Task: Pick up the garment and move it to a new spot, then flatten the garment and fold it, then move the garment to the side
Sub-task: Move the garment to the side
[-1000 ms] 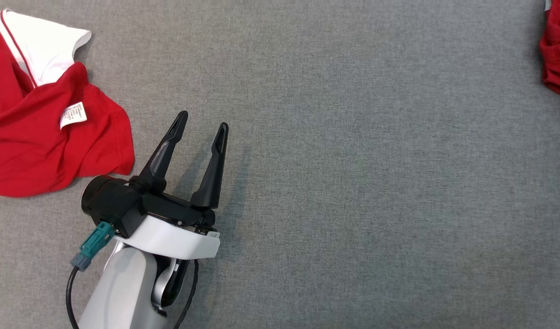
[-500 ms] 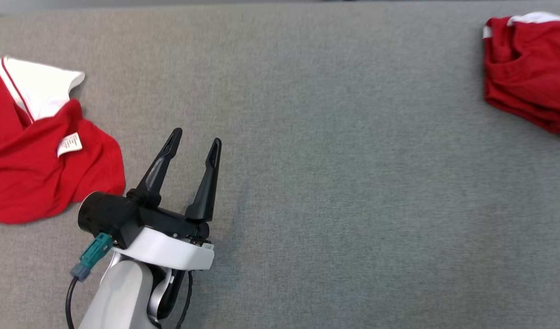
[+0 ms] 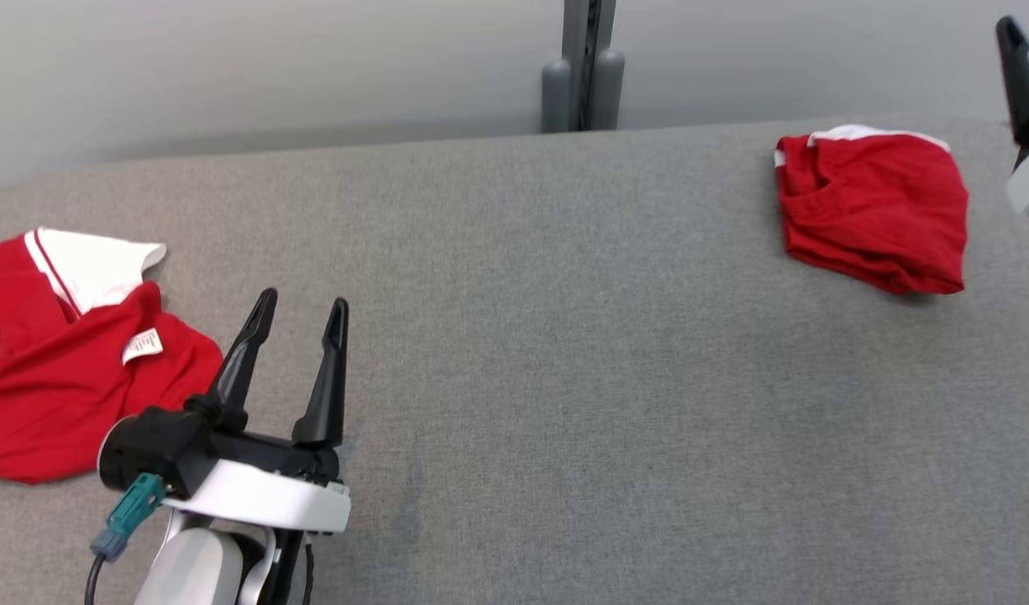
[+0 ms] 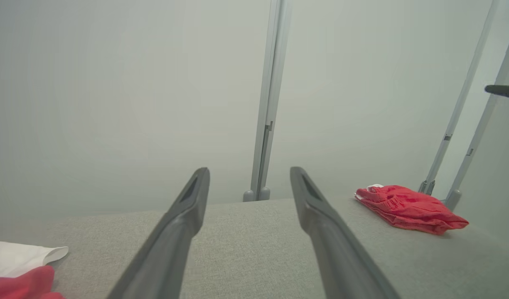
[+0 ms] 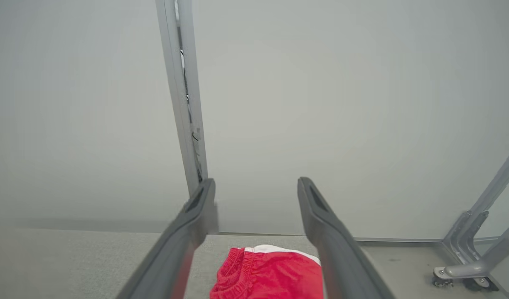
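Observation:
A crumpled red and white garment [image 3: 69, 370] with a white label lies at the left of the grey table [image 3: 564, 378]; a bit of it appears at the lower left of the left wrist view [image 4: 17, 274]. A folded red garment [image 3: 875, 210] with a white edge lies at the far right, also seen from the left wrist [image 4: 408, 207]. My left gripper [image 3: 302, 301] stands open and empty just right of the crumpled garment, its fingers wide apart [image 4: 249, 170]. My right gripper [image 5: 256, 181] is open and empty in the air by the folded garment [image 5: 271, 274]. One of its fingers [image 3: 1021, 76] shows at the right edge.
The table's far edge meets a pale wall with an upright grey post [image 3: 581, 67] behind its middle. Slanted metal frame legs [image 5: 474, 245] with a wheel stand past the right end. Bare grey cloth [image 3: 564, 294] stretches between the two garments.
The head camera has tilted up, so the whole picture slid down and the wall and post came into view. A right gripper finger now shows at the right edge. Both grippers stay open.

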